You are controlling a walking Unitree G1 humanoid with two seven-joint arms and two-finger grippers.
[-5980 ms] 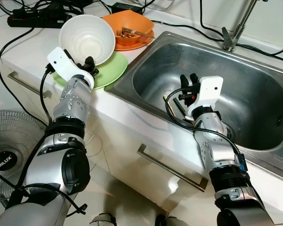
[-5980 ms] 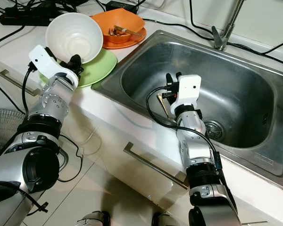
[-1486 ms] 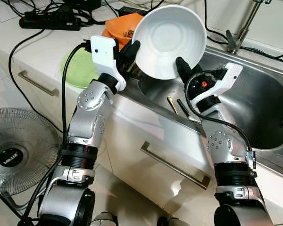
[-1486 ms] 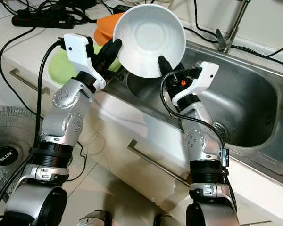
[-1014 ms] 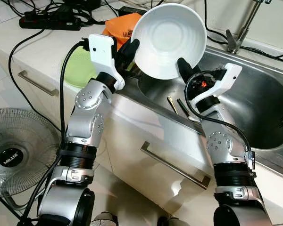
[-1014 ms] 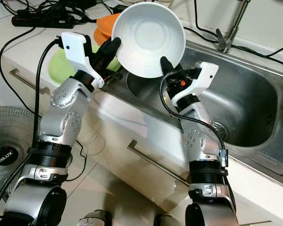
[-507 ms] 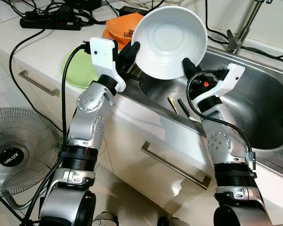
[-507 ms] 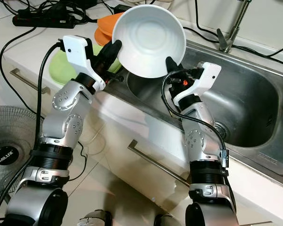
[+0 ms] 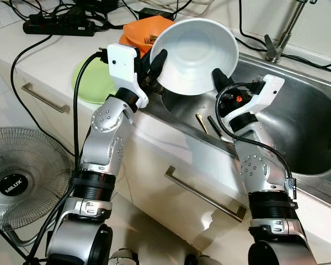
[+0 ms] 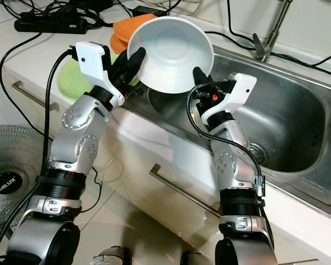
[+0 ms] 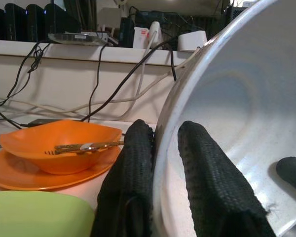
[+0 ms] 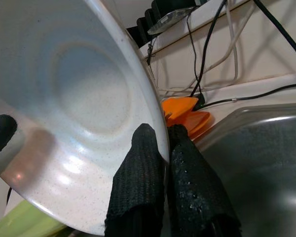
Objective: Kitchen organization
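Holding a white bowl (image 9: 194, 54) up in the air between both arms, we have it tilted so its hollow faces the head camera, above the sink's (image 9: 306, 118) left end where the basin meets the counter (image 9: 38, 61). Our left gripper (image 9: 156, 63) holds the bowl's left rim: in the left wrist view one black finger (image 11: 133, 168) lies against the outside wall and the other (image 11: 207, 173) is inside but stands off the wall, so the jaws are open wider than the rim. Our right gripper (image 9: 218, 79) grips the lower right rim; the right wrist view shows one finger (image 12: 138, 177) on the inner surface and its partner (image 12: 187, 182) behind the edge, jaws narrowed tight onto the porcelain.

Behind the bowl, on the counter just left of the sink, an orange bowl (image 11: 59, 145) sits on an orange plate (image 11: 34, 175), with a piece of cutlery (image 11: 86, 146) lying across it. A light green plate (image 9: 94, 83) rests on the counter near its front edge, beside the orange set and partly hidden by our left wrist. In the sink's near left corner, a few utensils (image 9: 207, 124) lie on the steel bottom. A faucet (image 9: 278, 36) stands at the sink's back edge, and a black power strip (image 9: 55, 25) with cables lies at the counter's far left. A floor fan (image 9: 16, 176) stands below the counter.
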